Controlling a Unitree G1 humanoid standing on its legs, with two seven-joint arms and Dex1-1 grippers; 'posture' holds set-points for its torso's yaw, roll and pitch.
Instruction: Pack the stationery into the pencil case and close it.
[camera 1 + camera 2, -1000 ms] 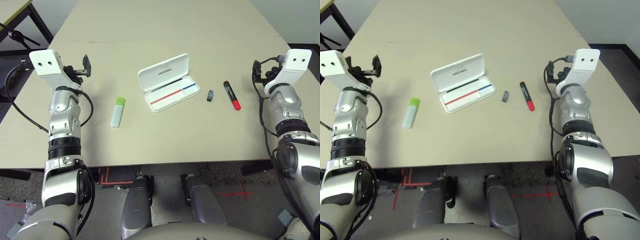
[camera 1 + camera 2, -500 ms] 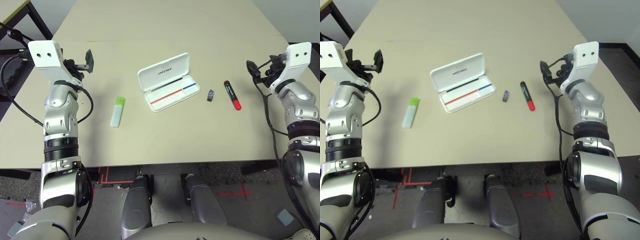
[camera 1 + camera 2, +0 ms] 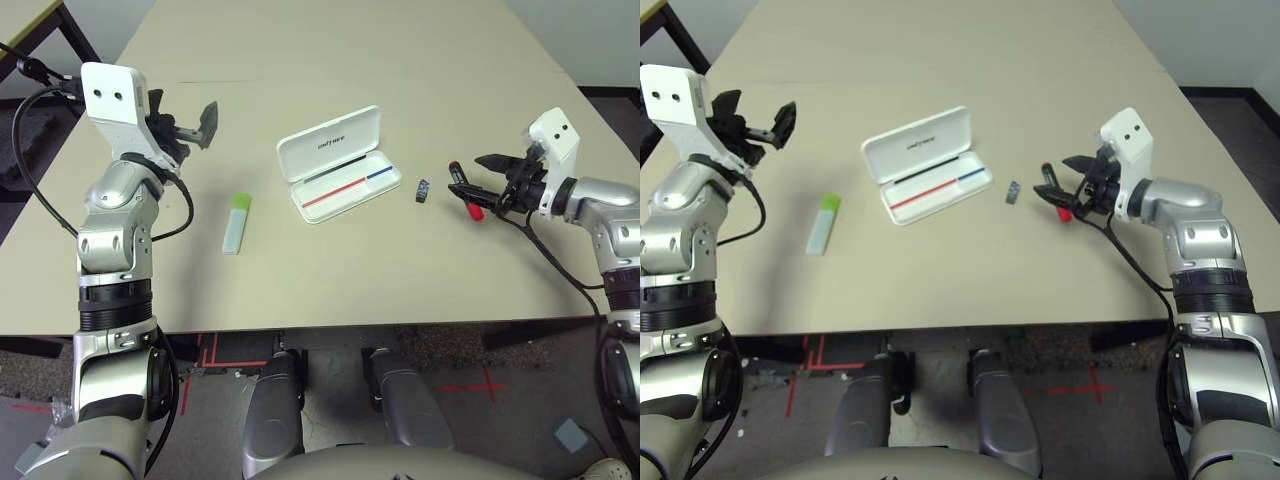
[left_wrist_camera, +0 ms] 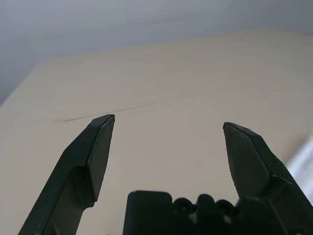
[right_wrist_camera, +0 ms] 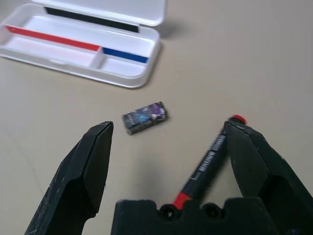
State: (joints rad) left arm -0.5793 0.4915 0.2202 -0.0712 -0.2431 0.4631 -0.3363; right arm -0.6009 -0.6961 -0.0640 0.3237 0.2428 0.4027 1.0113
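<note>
The white pencil case (image 3: 335, 165) lies open at mid-table, lid folded back, red and blue lines inside. A highlighter (image 3: 235, 222) with a lime-green cap lies to its left. To the case's right sit a tiny dark block (image 3: 422, 190) and a red-capped black marker (image 3: 462, 190). My right gripper (image 3: 478, 177) hovers open low over the marker, fingers pointing toward the case. In the right wrist view, the marker (image 5: 205, 164) and the block (image 5: 145, 117) lie between the open fingers. My left gripper (image 3: 195, 125) is open, raised above the table behind and left of the highlighter.
The tan table (image 3: 330, 60) stretches bare far behind the case. Its front edge (image 3: 330, 325) runs close below the items. A dark metal frame (image 3: 40, 60) stands off the table's back left corner.
My right arm has swung inward, bringing its open gripper from near the table's right edge to just over the marker. The left gripper has shifted slightly toward the case.
</note>
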